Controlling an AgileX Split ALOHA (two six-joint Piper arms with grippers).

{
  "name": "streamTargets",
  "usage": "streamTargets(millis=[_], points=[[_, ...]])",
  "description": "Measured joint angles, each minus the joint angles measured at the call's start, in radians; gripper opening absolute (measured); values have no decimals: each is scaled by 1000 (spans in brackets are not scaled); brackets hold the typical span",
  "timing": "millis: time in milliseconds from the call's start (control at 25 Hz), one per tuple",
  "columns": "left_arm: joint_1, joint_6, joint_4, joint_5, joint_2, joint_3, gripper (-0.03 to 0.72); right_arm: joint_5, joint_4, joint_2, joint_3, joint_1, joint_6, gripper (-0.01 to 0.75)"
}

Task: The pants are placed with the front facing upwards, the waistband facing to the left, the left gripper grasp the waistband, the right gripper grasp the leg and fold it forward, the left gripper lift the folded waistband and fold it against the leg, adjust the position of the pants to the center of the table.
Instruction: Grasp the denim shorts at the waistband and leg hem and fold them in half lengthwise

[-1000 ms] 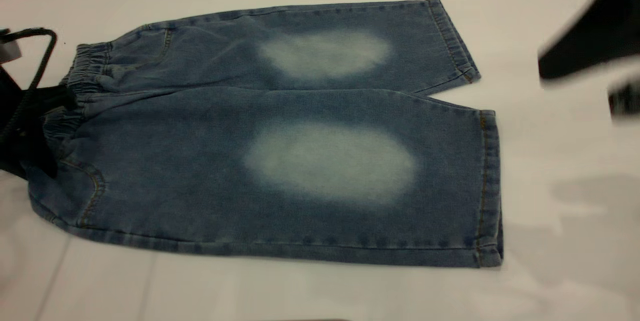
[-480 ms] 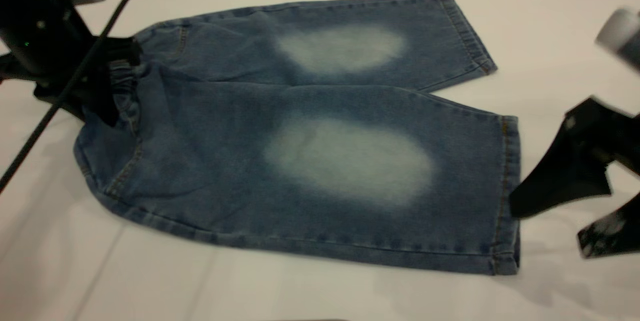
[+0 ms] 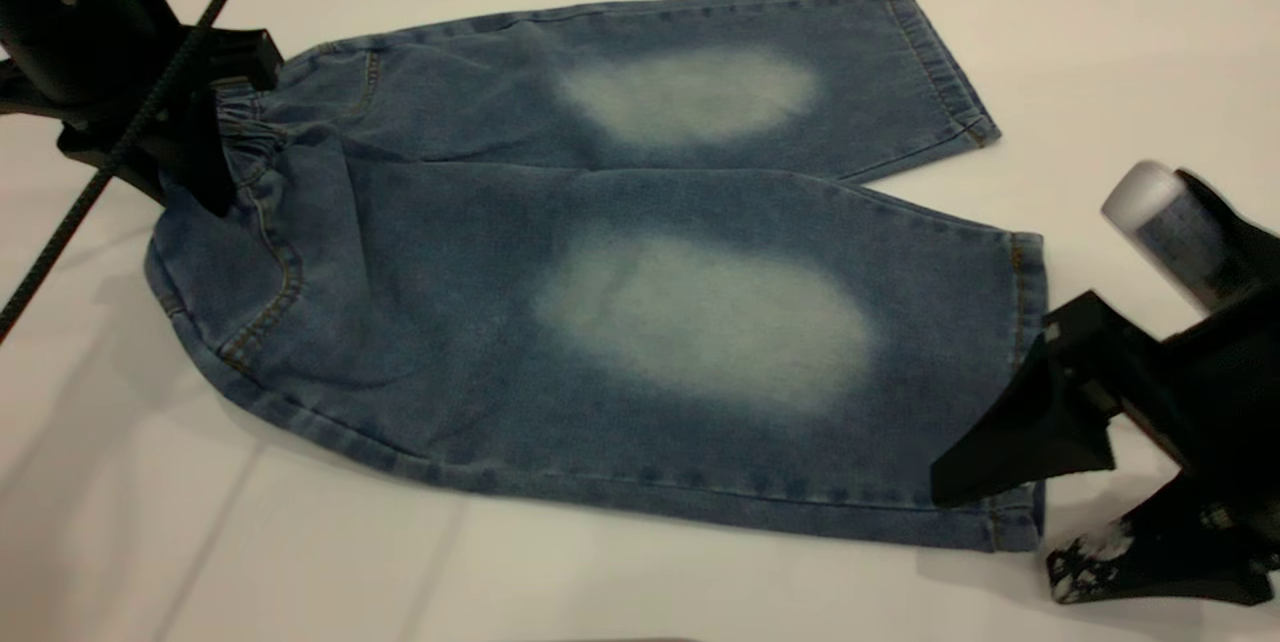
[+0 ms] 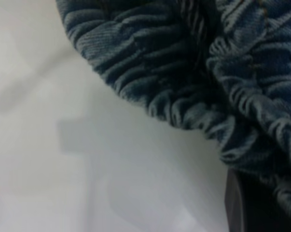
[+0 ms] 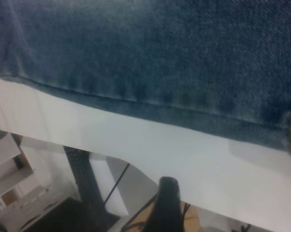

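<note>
Denim pants (image 3: 620, 262) lie front up on the white table (image 3: 1080, 52), spread across most of its middle, waistband (image 3: 240, 137) toward the left edge, both leg hems toward the right edge. Far leg sits nearer the back edge, near leg (image 3: 700, 342) nearer the front edge; each has a pale faded patch at the knee. The two legs touch along the inseam and part slightly at the hems.

Left gripper (image 3: 215, 117) is at the back left part of the table, pinching the elastic waistband; the gathered denim bunches up between its black fingers (image 3: 205, 167) and lifts a little off the surface there. A black cable (image 3: 90, 187) runs diagonally across the left arm. Left wrist view shows the ruched waistband (image 4: 193, 82) in the upper right of the frame close up, over bare table, with one dark finger edge (image 4: 242, 203) at the side.

Right gripper (image 3: 1080, 482) is at the front right corner of the table, at the hem of the near leg. Its fingers are spread: one black finger (image 3: 1020, 432) overlaps the hem corner from above, the other (image 3: 1140, 562) rests on the table just beside the hem, not pinching cloth. Right wrist view shows the leg's side seam (image 5: 150, 101) along the table's front edge (image 5: 135, 145), with a floor area below, blurred.
</note>
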Motion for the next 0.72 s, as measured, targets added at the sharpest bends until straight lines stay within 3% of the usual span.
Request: streamTargets(millis=[480, 600, 720], points=[[0, 1, -1, 2, -2, 0, 96, 51, -1, 60, -121, 1, -27, 552], [0, 2, -2, 2, -2, 0, 96, 36, -1, 63, -137, 1, -29, 479], [0, 5, -2, 6, -3, 0, 96, 15, -1, 68, -137, 1, -32, 318]])
